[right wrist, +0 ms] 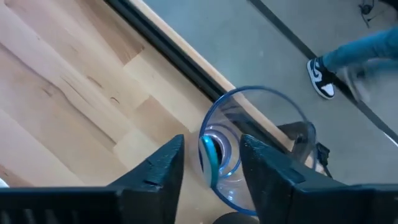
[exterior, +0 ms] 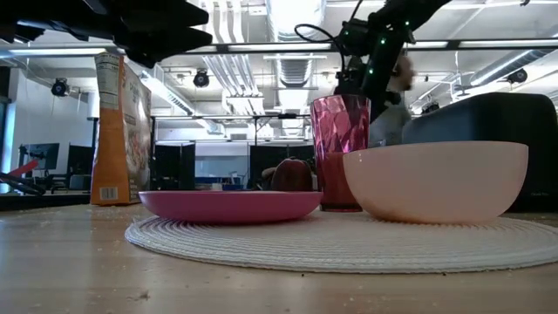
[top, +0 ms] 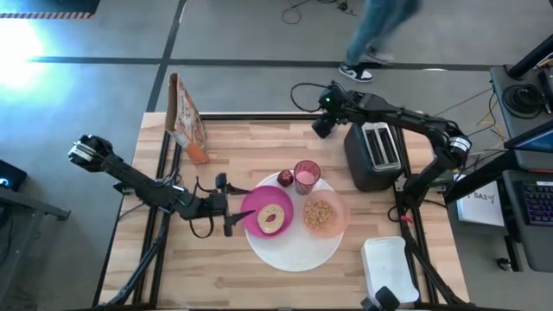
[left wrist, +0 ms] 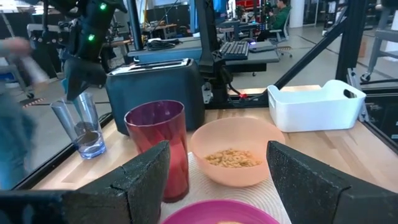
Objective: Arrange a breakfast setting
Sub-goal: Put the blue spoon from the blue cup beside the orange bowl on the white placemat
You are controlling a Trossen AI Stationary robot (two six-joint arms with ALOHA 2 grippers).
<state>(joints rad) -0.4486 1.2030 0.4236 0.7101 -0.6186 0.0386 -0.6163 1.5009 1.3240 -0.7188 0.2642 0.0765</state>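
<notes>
Ahead of the left fingers lay the large white round disc (top: 298, 255), and it already carried most of the breakfast. Beyond the far side of the disc, close beside your right fingers, stood the black toaster (top: 376, 155). On the disc, the translucent peach bowl (top: 324, 214) sat straight ahead of the left fingers with cereal (left wrist: 231, 158) in it. The small magenta plate (top: 251, 207) lay just under and in front of those tips, and the pink tumbler (top: 307, 177) stood past the plate.

Your left gripper (left wrist: 217, 149) hung at the plate's edge with its fingers wide apart and nothing in them. To my eye it was only waiting.

The live work was at your right gripper (right wrist: 211, 146). Its fingers were apart and straddled the teal handle of a utensil standing in a clear glass (right wrist: 267, 118) at the table's far edge. Daylight showed on both sides of the handle, so I judged it not yet pinched.

Close gently and squarely on that teal handle, because thin plastic flexes and tips. Lift straight up before you swing towards the disc, so the utensil clears the glass.

Smallest of all, the bagel (top: 272, 218) sat on the plate near the left tips, and the small red fruit (top: 284, 179) lay beside the tumbler.
</notes>
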